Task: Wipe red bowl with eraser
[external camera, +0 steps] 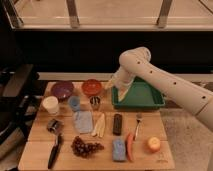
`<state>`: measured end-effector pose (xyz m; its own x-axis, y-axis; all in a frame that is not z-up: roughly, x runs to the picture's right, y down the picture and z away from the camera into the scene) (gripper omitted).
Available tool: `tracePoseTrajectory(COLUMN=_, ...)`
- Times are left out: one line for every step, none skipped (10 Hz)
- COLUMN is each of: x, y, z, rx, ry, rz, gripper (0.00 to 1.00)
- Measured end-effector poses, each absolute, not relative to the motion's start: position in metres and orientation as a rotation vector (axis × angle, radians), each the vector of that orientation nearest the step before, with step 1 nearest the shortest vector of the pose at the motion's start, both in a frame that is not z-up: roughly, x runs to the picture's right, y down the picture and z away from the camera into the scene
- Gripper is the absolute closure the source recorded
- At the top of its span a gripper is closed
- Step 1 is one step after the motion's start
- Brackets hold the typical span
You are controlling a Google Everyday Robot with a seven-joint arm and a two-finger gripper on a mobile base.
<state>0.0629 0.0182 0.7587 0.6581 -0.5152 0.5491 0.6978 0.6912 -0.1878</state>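
Observation:
The red bowl (92,87) sits upright at the back of the wooden table (35,132), to the right of the purple bowl (62,90). The eraser (117,124), a dark elongated block, lies flat near the middle of the table, between pale sticks and a fork. My gripper (111,83) hangs at the end of the white arm (165,82) that reaches in from the right. It is just right of the red bowl, at the left edge of the green tray, well behind the eraser. I see nothing held in it.
A green tray (138,96) stands at the back right. A white cup (50,105), blue cup (74,103), metal cup (94,103), blue cloth (83,121), fork (138,125), carrot (130,146), blue sponge (119,149), orange (154,145), grapes (86,147) and black-handled tool (54,150) lie about.

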Motion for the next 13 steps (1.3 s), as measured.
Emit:
tracePoseTrajectory(x=0.0626, y=0.0183, z=0.7588, rx=-0.406, ry=-0.486, rz=-0.709, gripper=0.35)
tracePoseTrajectory(x=0.0628, y=0.0189, z=0.7593, rx=-0.407, ry=-0.486, rz=-0.708, gripper=0.35)
tracePoseTrajectory(x=0.063, y=0.0186, z=0.7591, rx=-0.406, ry=-0.486, rz=-0.708, gripper=0.35)
tracePoseTrajectory(x=0.063, y=0.0187, z=0.7592, rx=-0.406, ry=-0.486, rz=-0.708, gripper=0.35)
tracePoseTrajectory(x=0.063, y=0.0187, z=0.7592, rx=-0.406, ry=-0.486, rz=-0.708, gripper=0.35)
tracePoseTrajectory(x=0.0634, y=0.0188, z=0.7592, rx=-0.407, ry=-0.486, rz=-0.707, gripper=0.35)
tracePoseTrajectory(x=0.0634, y=0.0188, z=0.7592, rx=-0.407, ry=-0.486, rz=-0.707, gripper=0.35)
tracePoseTrajectory(x=0.0629, y=0.0188, z=0.7592, rx=-0.407, ry=-0.486, rz=-0.708, gripper=0.35)
tracePoseTrajectory(x=0.063, y=0.0187, z=0.7592, rx=-0.407, ry=-0.486, rz=-0.708, gripper=0.35)
tracePoseTrajectory(x=0.063, y=0.0188, z=0.7592, rx=-0.407, ry=-0.486, rz=-0.708, gripper=0.35)
tracePoseTrajectory(x=0.063, y=0.0187, z=0.7592, rx=-0.406, ry=-0.486, rz=-0.708, gripper=0.35)
tracePoseTrajectory(x=0.0633, y=0.0181, z=0.759, rx=-0.404, ry=-0.488, rz=-0.711, gripper=0.35)
tracePoseTrajectory(x=0.064, y=0.0178, z=0.7572, rx=-0.409, ry=-0.495, rz=-0.725, gripper=0.35)
